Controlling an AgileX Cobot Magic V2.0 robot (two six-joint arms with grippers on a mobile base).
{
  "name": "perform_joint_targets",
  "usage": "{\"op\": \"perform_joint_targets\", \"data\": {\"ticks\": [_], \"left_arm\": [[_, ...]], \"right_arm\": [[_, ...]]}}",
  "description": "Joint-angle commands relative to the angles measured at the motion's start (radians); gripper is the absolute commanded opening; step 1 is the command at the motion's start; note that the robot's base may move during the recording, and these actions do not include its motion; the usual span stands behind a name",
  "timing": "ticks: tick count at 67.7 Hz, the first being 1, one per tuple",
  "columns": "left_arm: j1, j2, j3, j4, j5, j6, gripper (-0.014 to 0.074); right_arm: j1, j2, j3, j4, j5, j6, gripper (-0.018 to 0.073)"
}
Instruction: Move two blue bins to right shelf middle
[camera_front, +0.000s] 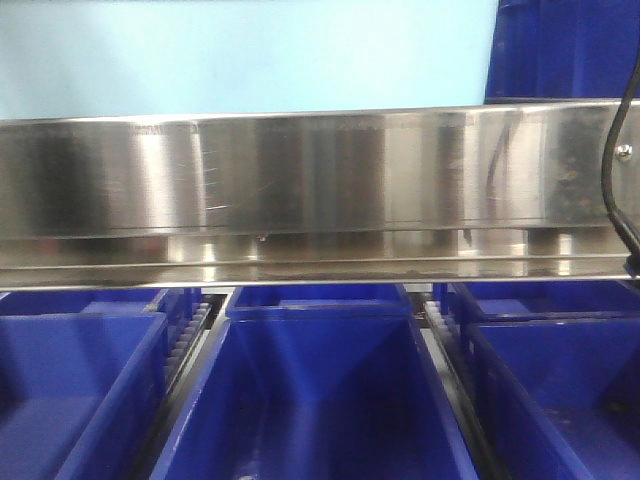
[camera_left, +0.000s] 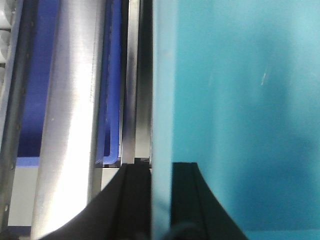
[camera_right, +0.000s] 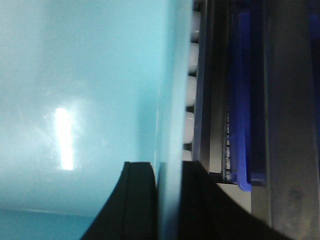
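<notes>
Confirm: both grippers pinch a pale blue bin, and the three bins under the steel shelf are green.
Not green: the front view shows those three bins dark blue. The left gripper and right gripper do pinch the pale blue bin.

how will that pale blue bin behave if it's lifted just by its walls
Probably light for its size but somewhat flexible: the pale blue bin has thin plastic walls, pinched by the left pincer and right pincer, so they may bow. Its glossy sides show glare, so it could slip.
</notes>
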Motion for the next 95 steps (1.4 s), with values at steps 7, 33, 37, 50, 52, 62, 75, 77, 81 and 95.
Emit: {"op": "perform_joint_targets", "data": {"ticks": [7, 33, 37, 50, 52, 62, 75, 77, 81, 95], "left_arm": [[-0.012, -0.021, -0.002, 0.058, 0.001, -0.046, -0.0111], [-0.053, -0.091, -0.072, 0.117, 0.001, -0.085, -0.0111], [-0.053, -0.095, -0.097, 0.123, 0.001, -0.085, -0.0111], [-0.053, -0.095, -0.173, 0.128, 0.001, -0.085, -0.0111], [-0.053, -0.095, -0.182, 0.134, 0.001, -0.085, -0.0111], [-0.053, -0.095, -0.219, 0.134, -0.002, -0.085, -0.0111], [-0.053, -0.095, -0.252, 0.132, -0.042, -0.055, -0.0111], [-0.053, -0.095, -0.263, 0.132, -0.049, -0.045, -0.0111], [-0.053, -0.095, -0.277, 0.132, -0.055, -0.032, -0.0111], [-0.053, -0.095, -0.301, 0.134, -0.104, -0.032, -0.0111]], "right_arm": [[0.021, -0.005, -0.036, -0.105, -0.005, 0.043, -0.0166], [0.086, -0.007, -0.118, -0.213, -0.005, 0.081, -0.0166], [0.088, -0.007, -0.137, -0.214, -0.005, 0.081, -0.0166], [0.088, -0.024, -0.196, -0.257, -0.005, 0.081, -0.0166], [0.088, -0.025, -0.206, -0.263, -0.005, 0.081, -0.0166], [0.088, -0.029, -0.256, -0.302, -0.005, 0.079, -0.0166], [0.088, -0.029, -0.318, -0.305, -0.005, 0.041, -0.0166], [0.088, -0.029, -0.328, -0.305, -0.005, 0.039, -0.0166], [0.088, -0.029, -0.345, -0.305, -0.005, 0.039, -0.0166], [0.088, -0.029, -0.355, -0.305, -0.005, 0.039, -0.0166]]}}
